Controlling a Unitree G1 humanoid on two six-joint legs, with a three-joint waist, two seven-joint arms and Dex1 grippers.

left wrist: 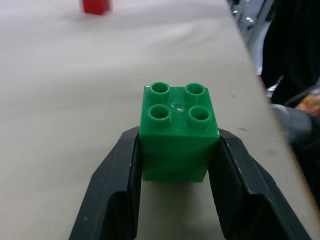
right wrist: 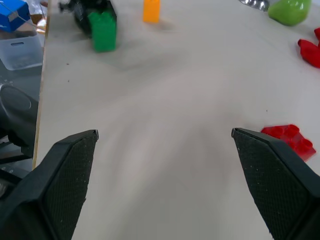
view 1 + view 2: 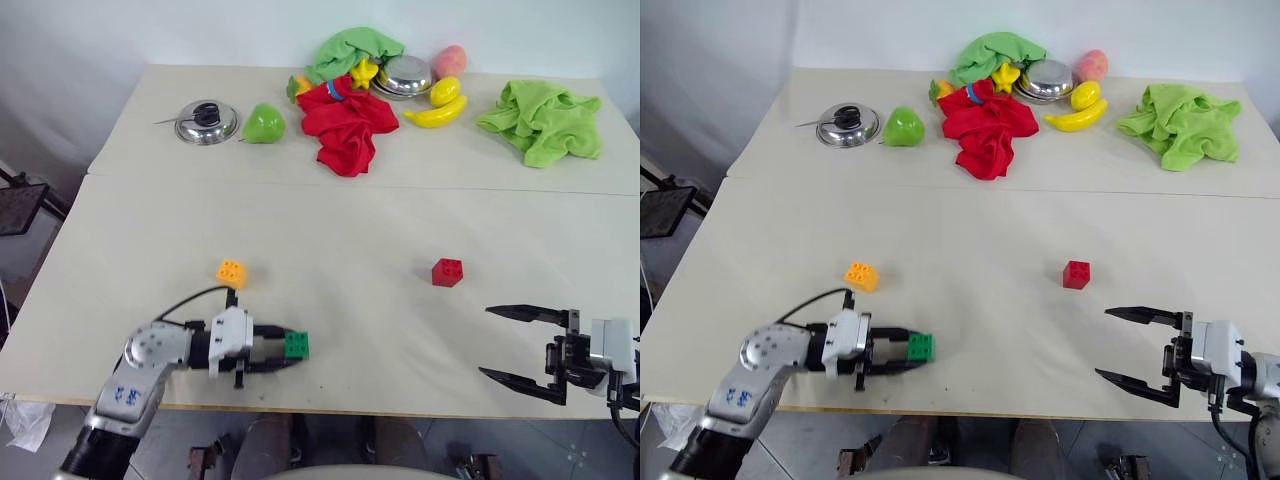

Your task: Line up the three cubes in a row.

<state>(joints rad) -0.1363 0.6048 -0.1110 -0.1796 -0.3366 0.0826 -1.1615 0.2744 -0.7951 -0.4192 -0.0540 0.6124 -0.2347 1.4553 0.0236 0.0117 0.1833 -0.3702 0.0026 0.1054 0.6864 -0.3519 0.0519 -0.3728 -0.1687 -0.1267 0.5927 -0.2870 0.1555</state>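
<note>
near table front edge, left tool pinching glossy studded green cube; right tool spread.

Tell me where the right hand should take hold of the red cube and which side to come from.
Grip the red cube across two opposite flat side walls, below the studs. It sits upright on the table with open space all round, so the open right hand, which lies nearer the table's front edge and to the right, could probably slide in low from there, one finger on each side.
</note>
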